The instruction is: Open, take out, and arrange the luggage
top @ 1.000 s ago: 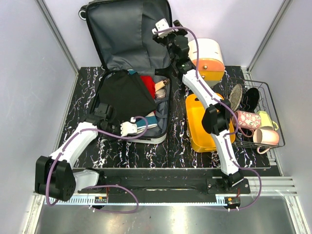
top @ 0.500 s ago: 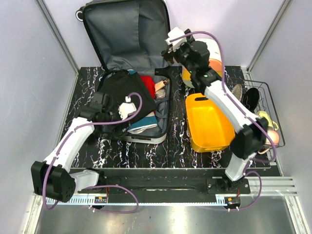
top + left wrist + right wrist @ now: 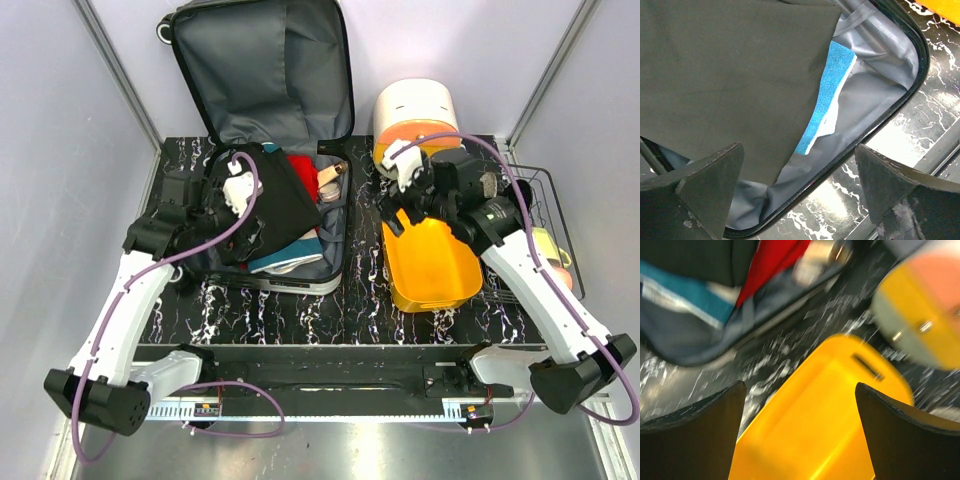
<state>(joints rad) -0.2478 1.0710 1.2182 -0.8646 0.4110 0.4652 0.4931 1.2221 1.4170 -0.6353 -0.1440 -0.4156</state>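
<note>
Under your wide-open left gripper (image 3: pixel 799 148) sits the open luggage (image 3: pixel 875 90); your right gripper (image 3: pixel 800 385), equally wide, hovers above the orange tray (image 3: pixel 810 435).

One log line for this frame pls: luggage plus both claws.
luggage: open, lid up, contents inside | left claw: open, empty, over black cloth | right claw: open, empty, over orange tray
</note>
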